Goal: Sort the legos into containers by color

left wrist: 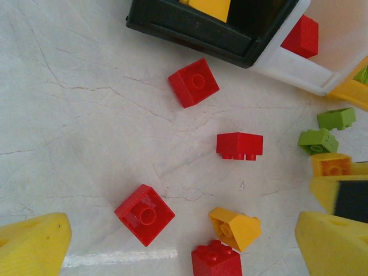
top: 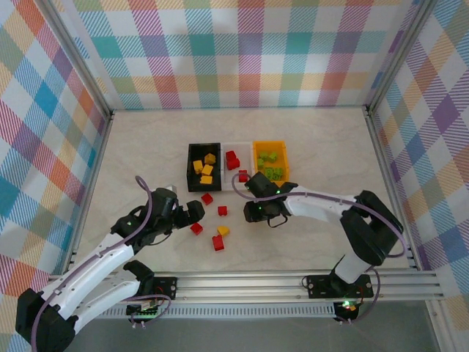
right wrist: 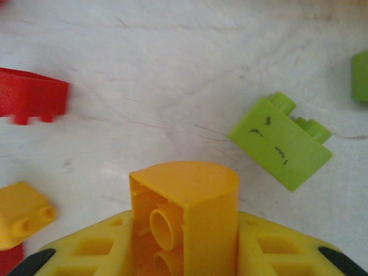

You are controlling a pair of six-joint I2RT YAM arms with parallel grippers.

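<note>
A black bin, a white bin and an orange bin stand in a row mid-counter. Loose red bricks and a yellow brick lie toward my near edge.

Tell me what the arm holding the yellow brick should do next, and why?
Probably lift it a little. The right gripper looks closed on the yellow brick, low over the table, with a green brick close by. Raised, it could travel to the black bin, where other yellow bricks lie.
</note>
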